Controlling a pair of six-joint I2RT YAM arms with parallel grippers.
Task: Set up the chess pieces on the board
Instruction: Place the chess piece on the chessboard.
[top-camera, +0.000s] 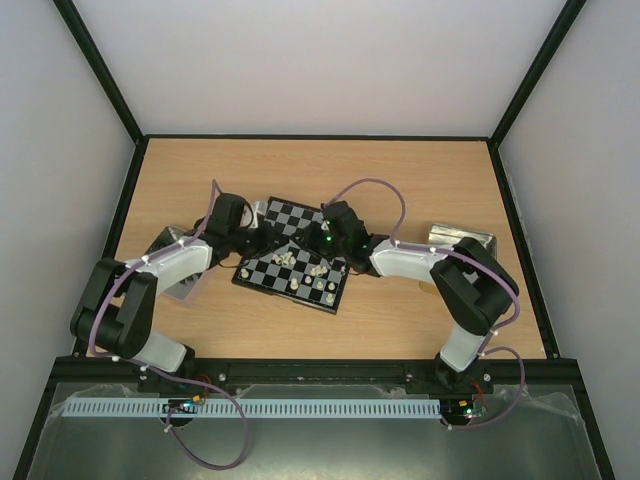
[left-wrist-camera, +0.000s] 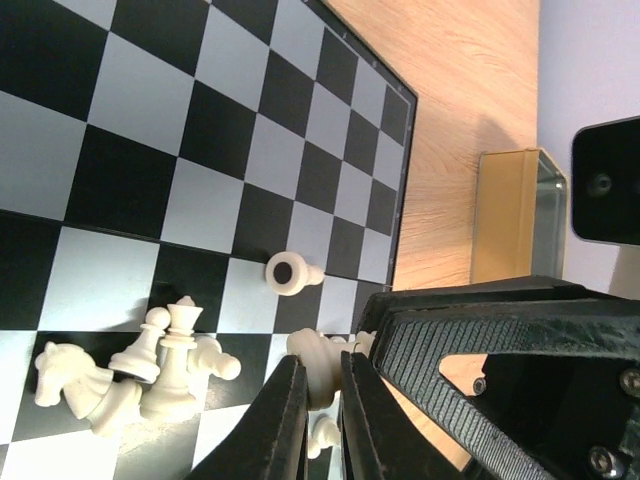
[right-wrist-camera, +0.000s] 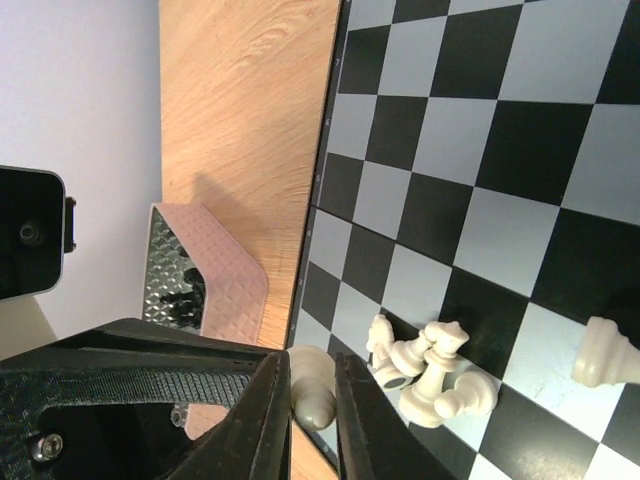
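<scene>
Board (top-camera: 265, 272) mid-table (top-camera: 400, 170), skewed to the table edges, both arms reaching in over it from either side. Left gripper (left-wrist-camera: 325, 400) fingers (left-wrist-camera: 285, 430) nearly together, pinching left-held piece (left-wrist-camera: 320, 362), cream, over the squares close to the board's rim; can't tell if resting on the board. Toppled cream heap (left-wrist-camera: 130, 375) on the squares just beside those fingers, one figure upright among fallen ones. Lone cream piece (left-wrist-camera: 290, 272) on its side, dark base showing, apart from the heap. Metal tray (left-wrist-camera: 515, 215) on the wood past the rim.

Right gripper (right-wrist-camera: 312, 420) fingers (right-wrist-camera: 262, 425) closed in on right-held piece (right-wrist-camera: 312, 385), cream, at the board's edge right by the rim. Second cream heap (right-wrist-camera: 425, 370) lying tangled near it on the squares. Single cream figure (right-wrist-camera: 600, 355) further along. Embossed tray (right-wrist-camera: 215, 290) off the board on the wood, dark bits inside, too small to identify.
</scene>
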